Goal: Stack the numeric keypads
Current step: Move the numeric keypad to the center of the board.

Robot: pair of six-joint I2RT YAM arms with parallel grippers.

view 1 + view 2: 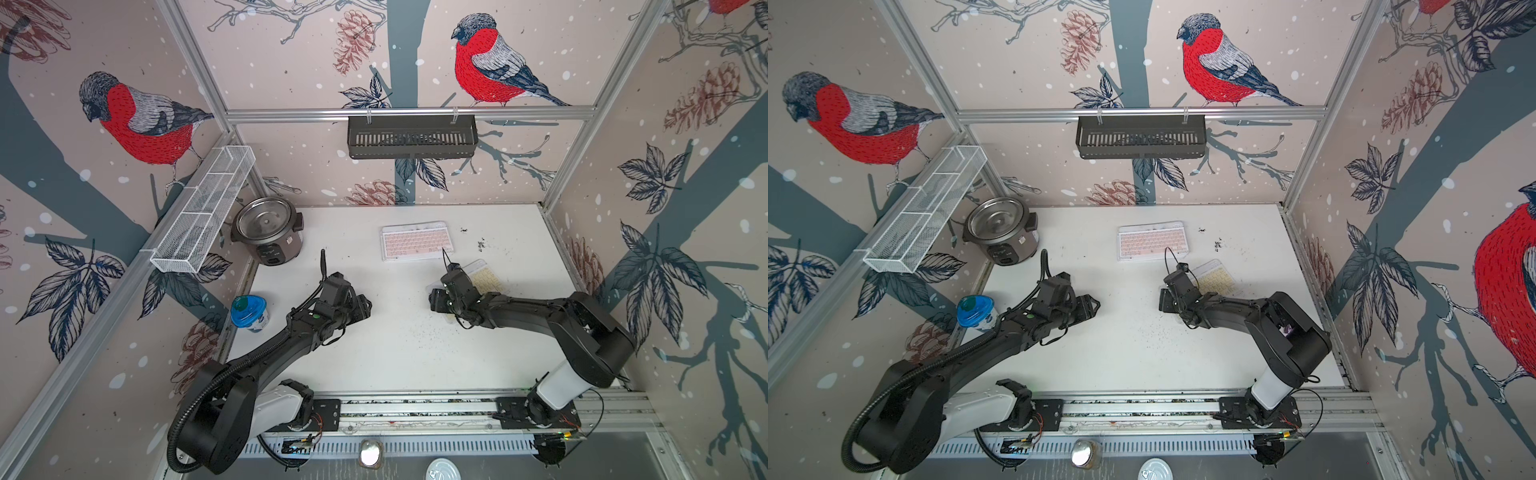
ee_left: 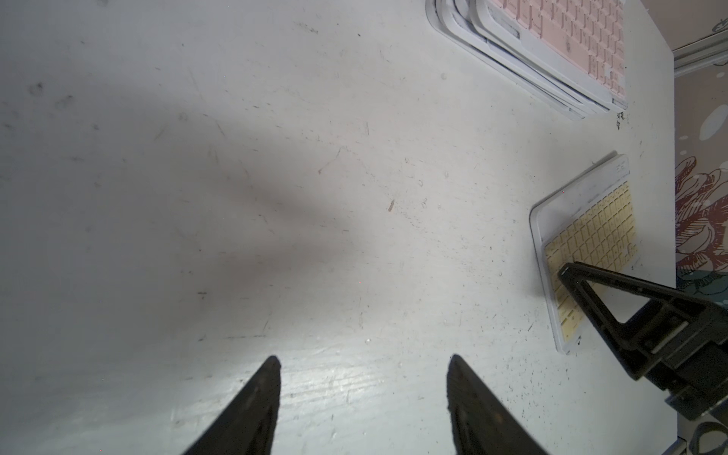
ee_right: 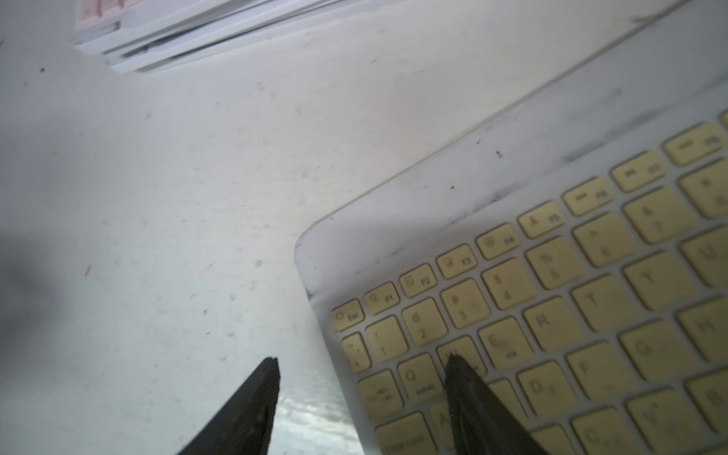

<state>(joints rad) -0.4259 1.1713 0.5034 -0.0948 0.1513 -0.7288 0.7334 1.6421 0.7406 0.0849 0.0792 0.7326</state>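
Observation:
A stack of numeric keypads (image 1: 417,241) (image 1: 1152,243) with a pink-keyed one on top lies at the back middle of the table; its edge shows in both wrist views (image 2: 551,39) (image 3: 177,35). A single yellow-keyed keypad (image 1: 486,278) (image 1: 1219,278) (image 2: 587,232) (image 3: 551,295) lies flat to the stack's right, partly under my right arm. My right gripper (image 1: 434,299) (image 1: 1163,299) (image 3: 362,360) is open, straddling that keypad's short end: one finger over the keys, the other over bare table. My left gripper (image 1: 365,307) (image 1: 1094,306) (image 2: 364,360) hangs open and empty over the table's middle.
A rice cooker (image 1: 268,237) stands at the back left and a blue-lidded tub (image 1: 249,313) by the left edge. A white wire basket (image 1: 203,208) and a black basket (image 1: 411,137) hang on the walls. Dark crumbs (image 1: 482,245) lie right of the stack.

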